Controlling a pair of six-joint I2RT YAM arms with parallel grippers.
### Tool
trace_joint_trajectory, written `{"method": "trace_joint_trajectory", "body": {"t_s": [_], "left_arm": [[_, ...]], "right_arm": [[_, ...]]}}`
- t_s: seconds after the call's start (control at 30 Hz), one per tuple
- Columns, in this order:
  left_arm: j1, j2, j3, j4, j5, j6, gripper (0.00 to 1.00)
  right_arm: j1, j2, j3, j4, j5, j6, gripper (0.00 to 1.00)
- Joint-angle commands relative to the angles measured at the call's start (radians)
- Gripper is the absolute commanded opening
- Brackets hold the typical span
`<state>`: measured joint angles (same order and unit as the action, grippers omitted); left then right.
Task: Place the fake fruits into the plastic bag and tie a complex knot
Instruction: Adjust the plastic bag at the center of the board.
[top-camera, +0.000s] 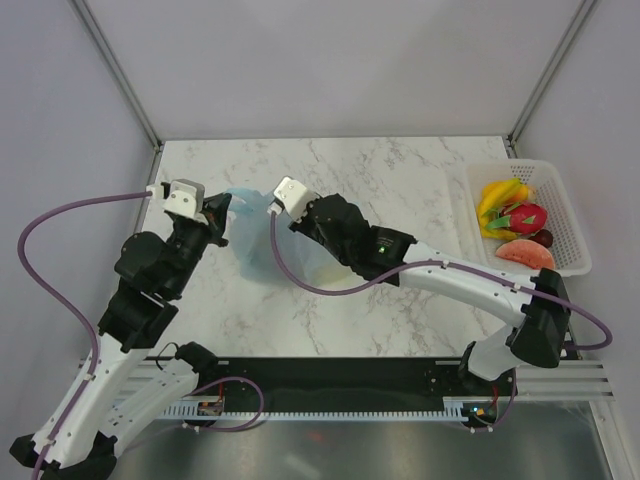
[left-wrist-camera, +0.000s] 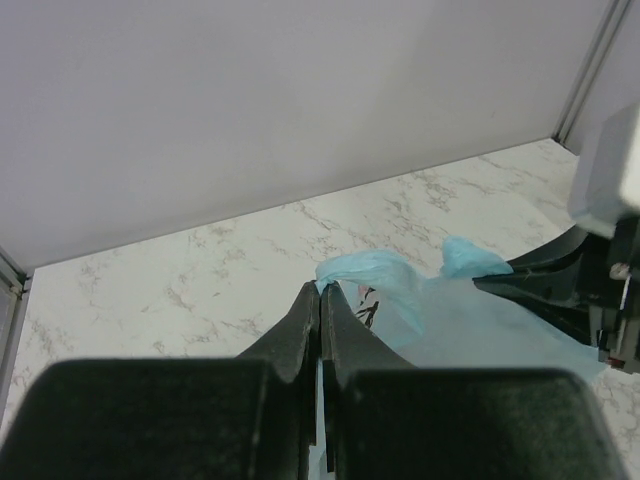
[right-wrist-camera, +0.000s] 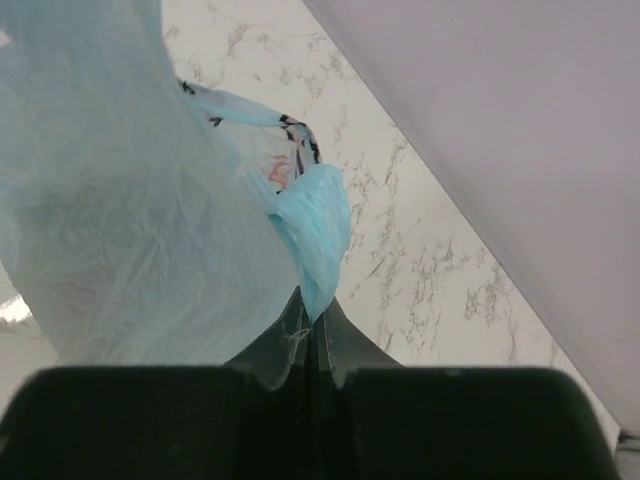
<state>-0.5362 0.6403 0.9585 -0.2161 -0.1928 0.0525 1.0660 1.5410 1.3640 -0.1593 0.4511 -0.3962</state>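
Mid-table, thin translucent light-blue plastic bag (top-camera: 255, 240) hangs between both arms: left gripper (left-wrist-camera: 320, 290) pinched tight on one bunched edge, right gripper (right-wrist-camera: 312, 312) clamped on another. Far right, colourful plastic toy fruits (top-camera: 512, 222) sit in white mesh plastic basket (top-camera: 572, 222).

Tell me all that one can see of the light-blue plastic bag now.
The plastic bag is thin, translucent, light-blue film, crumpled, with pink and black print near its top. It is stretched between the two arms above the marble table: the left gripper is shut on one bunched edge, the right gripper on another. Its body sags between them; whether it touches the table I cannot tell.
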Motion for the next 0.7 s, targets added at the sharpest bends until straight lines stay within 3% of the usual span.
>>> {"method": "trace_joint_trajectory", "body": {"t_s": [0.0,0.23,0.37,0.53,0.6,0.67], "left_arm": [[0.004,-0.004,0.014,0.009,0.001,0.033,0.02],[0.004,-0.011,0.081,0.009,0.042,0.006,0.02],[0.004,-0.014,0.132,0.004,0.056,-0.003,0.02],[0.004,-0.042,0.138,-0.005,0.036,0.013,0.02],[0.004,-0.053,0.128,-0.005,0.039,0.029,0.02],[0.004,-0.051,0.106,-0.005,0.027,0.056,0.02]], "right_arm": [[-0.005,-0.111,-0.015,0.115,0.07,0.121,0.04],[-0.008,-0.242,-0.048,0.231,0.335,0.325,0.03],[-0.008,-0.294,-0.055,0.213,0.383,0.388,0.19],[-0.009,-0.341,-0.115,0.189,0.365,0.453,0.12],[-0.009,-0.372,-0.149,0.165,0.373,0.476,0.0],[-0.011,-0.415,-0.199,0.161,0.405,0.528,0.0]]}}
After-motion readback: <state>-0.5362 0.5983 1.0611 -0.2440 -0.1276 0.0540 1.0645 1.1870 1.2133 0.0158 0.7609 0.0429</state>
